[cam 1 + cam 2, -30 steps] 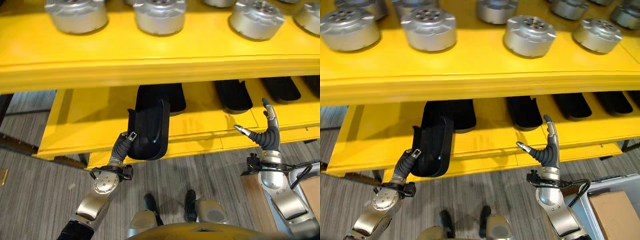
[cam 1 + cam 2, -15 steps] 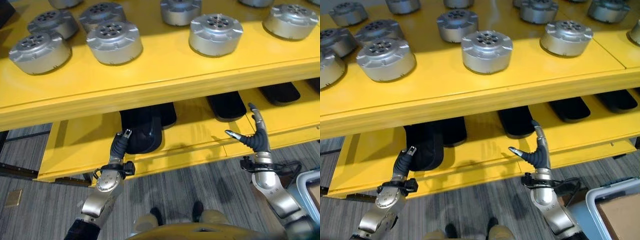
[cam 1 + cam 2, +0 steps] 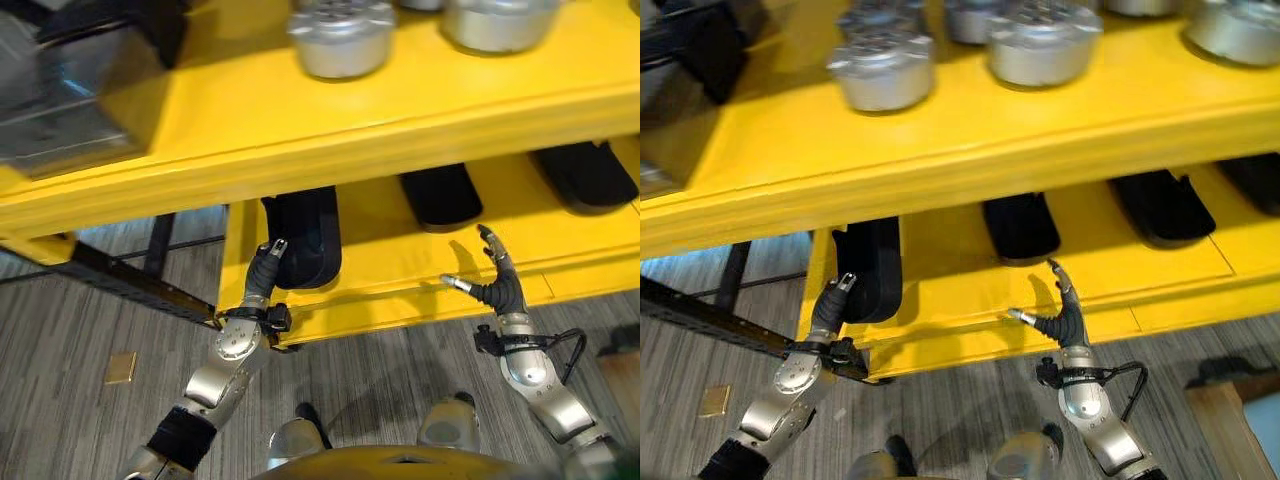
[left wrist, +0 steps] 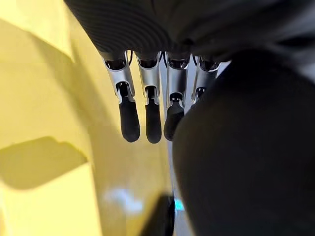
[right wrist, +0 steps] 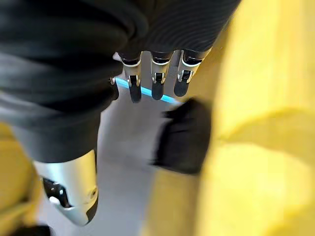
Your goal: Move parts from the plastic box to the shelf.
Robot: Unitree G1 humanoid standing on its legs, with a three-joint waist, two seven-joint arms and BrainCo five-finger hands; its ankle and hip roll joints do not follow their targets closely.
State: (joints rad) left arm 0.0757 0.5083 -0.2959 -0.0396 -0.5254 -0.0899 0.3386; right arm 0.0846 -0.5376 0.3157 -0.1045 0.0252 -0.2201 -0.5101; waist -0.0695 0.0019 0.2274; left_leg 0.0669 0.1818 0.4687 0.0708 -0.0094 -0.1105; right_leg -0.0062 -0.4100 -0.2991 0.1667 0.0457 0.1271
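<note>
Upper shelf (image 3: 330,125): a glossy yellow deck carrying round, ribbed silver metal parts (image 3: 342,38); its thick front lip overhangs the lower shelf and hides the back of the row below.
Lower shelf (image 3: 400,290): the same smooth yellow, with a seam line near its front edge; flat black parts with rounded ends lie in a row under the overhang, two of them (image 3: 440,197) (image 3: 585,175) toward the right end.
Left hand (image 3: 262,280): at the lower shelf's front edge near the left corner, against a black part (image 3: 305,240); the wrist view shows straight fingers (image 4: 130,120) lying along the part's matt, rounded black body (image 4: 246,157), not curled round it.
Right hand (image 3: 492,285): over the front edge of the lower shelf, fingers spread and thumb out, holding nothing.
Floor (image 3: 90,330): grey striped carpet, with a small tan square (image 3: 121,367) lying on it.
Frame: a dark bar (image 3: 130,285) slants under the lower shelf's left corner.
</note>
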